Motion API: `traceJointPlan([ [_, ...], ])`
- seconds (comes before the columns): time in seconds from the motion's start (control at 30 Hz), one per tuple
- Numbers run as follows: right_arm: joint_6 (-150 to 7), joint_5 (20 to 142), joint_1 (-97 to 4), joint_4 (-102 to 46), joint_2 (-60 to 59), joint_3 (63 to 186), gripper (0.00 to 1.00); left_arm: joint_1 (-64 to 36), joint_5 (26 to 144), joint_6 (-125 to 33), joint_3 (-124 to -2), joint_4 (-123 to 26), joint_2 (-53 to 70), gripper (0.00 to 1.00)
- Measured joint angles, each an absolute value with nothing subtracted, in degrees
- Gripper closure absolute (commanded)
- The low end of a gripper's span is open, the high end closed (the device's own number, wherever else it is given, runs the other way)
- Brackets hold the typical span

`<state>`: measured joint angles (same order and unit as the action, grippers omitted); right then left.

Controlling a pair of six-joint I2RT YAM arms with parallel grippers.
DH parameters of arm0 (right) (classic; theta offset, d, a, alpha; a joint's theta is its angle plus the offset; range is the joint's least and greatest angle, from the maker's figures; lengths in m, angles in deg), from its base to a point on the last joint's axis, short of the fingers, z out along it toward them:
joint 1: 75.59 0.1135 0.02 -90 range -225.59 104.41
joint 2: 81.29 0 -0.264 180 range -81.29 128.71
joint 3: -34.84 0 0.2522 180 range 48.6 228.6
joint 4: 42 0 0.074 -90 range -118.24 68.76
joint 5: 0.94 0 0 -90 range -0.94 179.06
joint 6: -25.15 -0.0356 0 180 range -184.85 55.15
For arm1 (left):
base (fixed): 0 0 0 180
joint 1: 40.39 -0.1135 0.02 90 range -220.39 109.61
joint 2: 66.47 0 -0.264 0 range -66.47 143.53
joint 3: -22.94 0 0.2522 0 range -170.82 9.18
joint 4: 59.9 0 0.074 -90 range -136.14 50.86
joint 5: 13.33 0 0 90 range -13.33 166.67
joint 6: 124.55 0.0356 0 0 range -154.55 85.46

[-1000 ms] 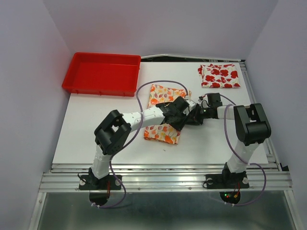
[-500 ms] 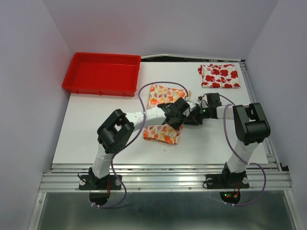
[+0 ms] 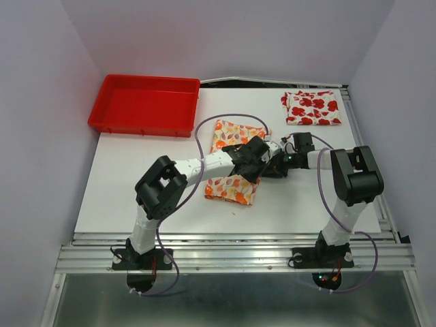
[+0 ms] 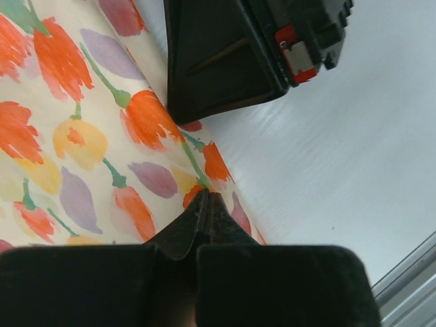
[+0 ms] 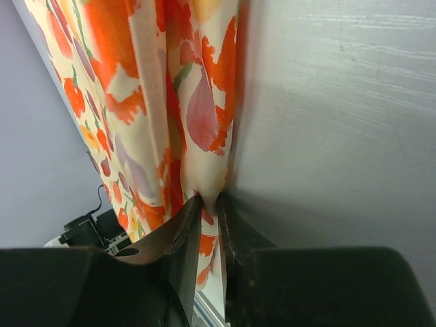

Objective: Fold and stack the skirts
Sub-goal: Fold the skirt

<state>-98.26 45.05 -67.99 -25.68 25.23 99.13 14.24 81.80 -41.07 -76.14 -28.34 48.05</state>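
Two small skirts lie on the white table (image 3: 129, 191). The cream skirt (image 3: 229, 189), printed with orange, red and yellow tulip-like marks, sits at the centre of the overhead frame. The white skirt (image 3: 312, 107) with big red flowers rests folded in the upper right corner, well apart from it. Both arms meet over the cream skirt's right side, hiding its middle, so that only its upper and lower parts show from above. The left gripper (image 4: 204, 203) reaches in from the lower left, its jaws pressed fully together with the tips on the skirt's edge, where a sliver of printed cloth runs in between them. The right gripper (image 5: 208, 203) comes in from the right, its jaws drawn nearly closed and pinching a raised fold of the same cloth just beside bare tabletop. In the left wrist view its dark body sits just beyond the left fingertips, at the cloth's edge. A red tray (image 3: 146, 103) stands at the upper left of the overhead frame, near the table's far edge and apart from both skirts. Purple cables (image 3: 225, 117) loop from the arms above the cream skirt.
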Motion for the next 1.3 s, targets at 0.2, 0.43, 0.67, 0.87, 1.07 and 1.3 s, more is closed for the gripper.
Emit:
traceJointPlan([
  [0.2,-98.26,45.07,-67.99,-25.65,25.23,99.13,0.78,14.24,82.94,-41.14,-76.16,-29.17,46.65,1.00],
  [0.43,-98.24,45.07,-67.99,-25.68,25.23,99.13,0.78,14.24,84.23,-41.22,-76.16,-29.63,46.98,1.00],
  [0.67,-97.39,45.31,-67.99,-24.74,25.23,99.46,0.80,13.43,86.87,-41.55,-76.60,-31.83,50.12,1.00],
  [0.87,-93.45,50.90,-67.97,-17.61,23.98,102.54,0.80,12.18,89.67,-42.45,-76.19,-34.06,51.46,1.00],
  [1.07,-91.64,55.95,-71.78,-11.75,21.56,105.16,0.82,11.27,91.55,-42.60,-74.68,-36.62,51.46,1.00],
  [1.3,-95.55,51.71,-76.65,-13.35,21.60,112.61,0.83,11.24,93.06,-42.53,-73.04,-38.52,51.46,1.00],
])
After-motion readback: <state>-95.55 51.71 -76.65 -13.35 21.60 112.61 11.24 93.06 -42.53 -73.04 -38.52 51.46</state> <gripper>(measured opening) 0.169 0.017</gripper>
